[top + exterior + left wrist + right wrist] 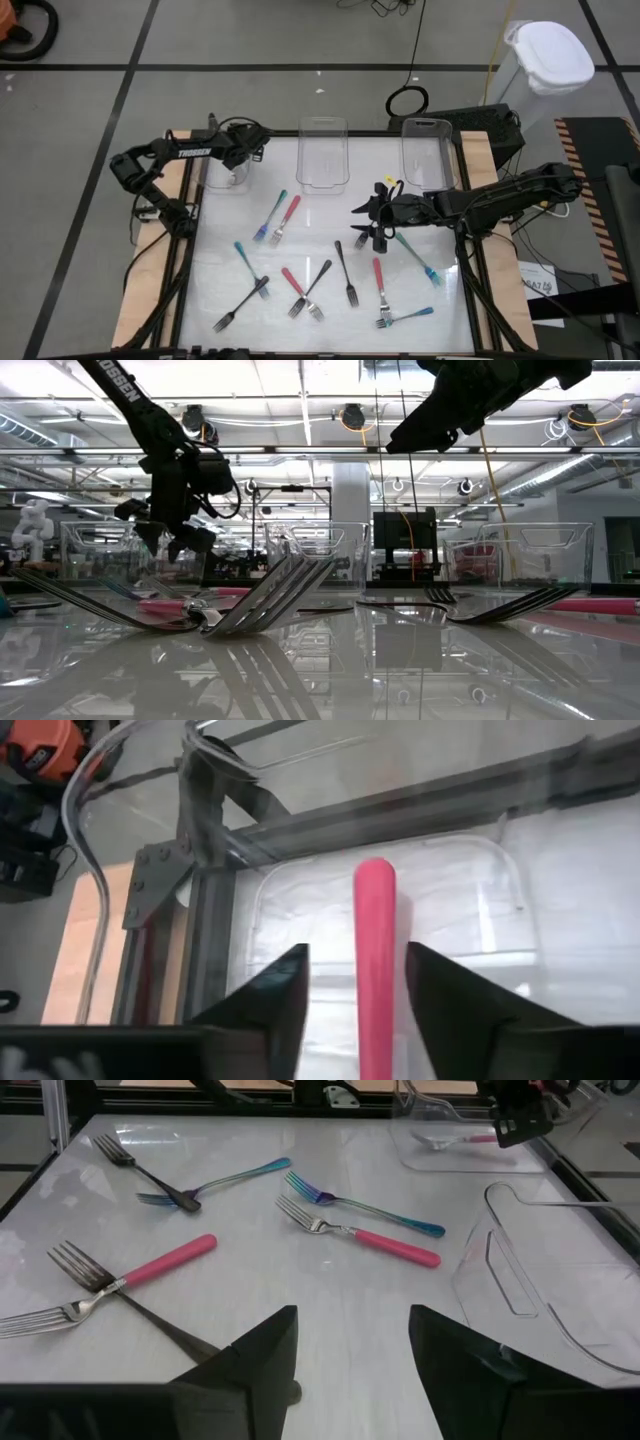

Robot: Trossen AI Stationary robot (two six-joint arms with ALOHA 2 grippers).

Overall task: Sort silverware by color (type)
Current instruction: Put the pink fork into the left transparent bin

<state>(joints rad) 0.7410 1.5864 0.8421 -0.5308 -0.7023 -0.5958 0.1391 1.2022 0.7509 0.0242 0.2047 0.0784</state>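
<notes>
Fork tines (270,595) lay closest to the low camera, a crossed pair on the glossy table (330,300) with more forks strewn behind. Over at the far left corner the left gripper (355,990) hung above the left tray (225,175), its fingers spread with a gap on either side of a pink handle (375,950) that ran straight out between them, lengthwise along the gripper's own line; the fork seemed just let go, lying in that tray, though whether it rested flat I could not tell. The middle tray (325,152) and the right tray (425,152) looked empty from above. The right gripper (378,214) hovered over the table's right half with its fingers parted and nothing between them. Just beside it, toward the near edge, lay a teal fork (418,258) running diagonally away from the gripper, and near that a pink fork (380,285) pointing roughly toward the near edge. I judged the right arm the nearer one for either of these, and it would need to turn its fingers across the handle's long axis. Further left on the table sat a teal and pink pair (278,218), a black fork (346,272), and others, all outside the trays
</notes>
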